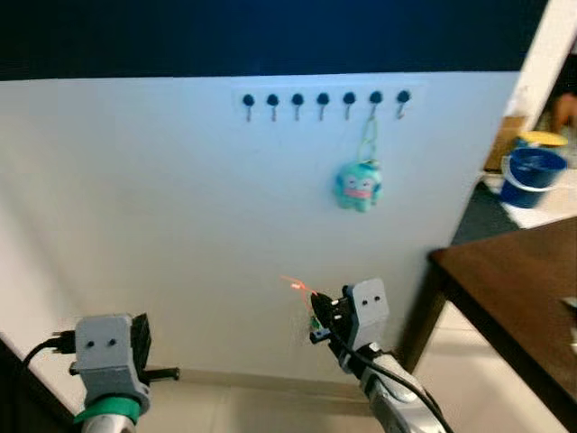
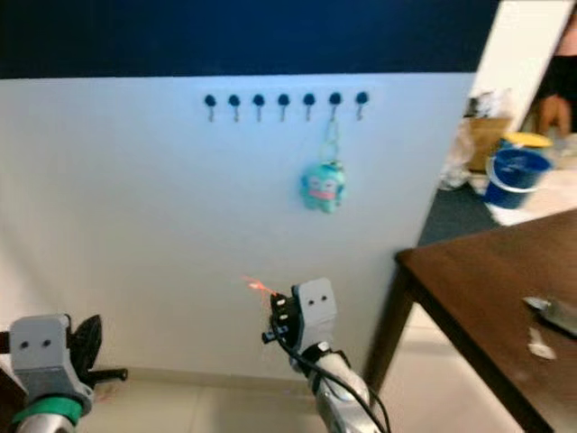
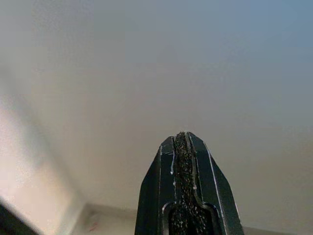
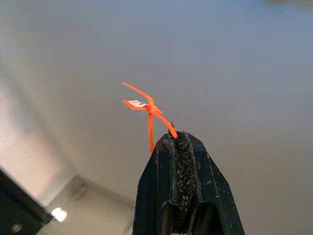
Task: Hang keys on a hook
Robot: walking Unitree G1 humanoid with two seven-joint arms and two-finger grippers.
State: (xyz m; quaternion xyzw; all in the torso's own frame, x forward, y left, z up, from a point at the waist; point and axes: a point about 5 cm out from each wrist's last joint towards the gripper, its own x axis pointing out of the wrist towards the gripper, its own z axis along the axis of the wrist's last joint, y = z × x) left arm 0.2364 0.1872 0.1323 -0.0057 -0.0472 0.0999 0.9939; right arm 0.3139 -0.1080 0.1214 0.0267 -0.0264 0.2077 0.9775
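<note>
A row of several dark hooks (image 1: 323, 100) runs along the top of a white wall (image 1: 162, 225). A teal plush keychain (image 1: 358, 187) hangs from the second hook from the right. Well below the hooks, my right gripper (image 1: 314, 317) is shut on an orange tie loop (image 4: 149, 110) that sticks up from its tips (image 4: 178, 139); a small dark and green piece hangs under the fingers, and I cannot make out the keys clearly. My left gripper (image 1: 173, 373) is low at the left, shut with nothing between its fingers (image 3: 181, 147), facing the wall.
A dark brown table (image 1: 514, 289) juts in from the right, its corner close to my right arm. Beyond the wall's end stand a blue bucket (image 1: 532, 176) and some clutter, with part of a person (image 2: 559, 81). Pale floor tiles (image 1: 270, 401) lie below.
</note>
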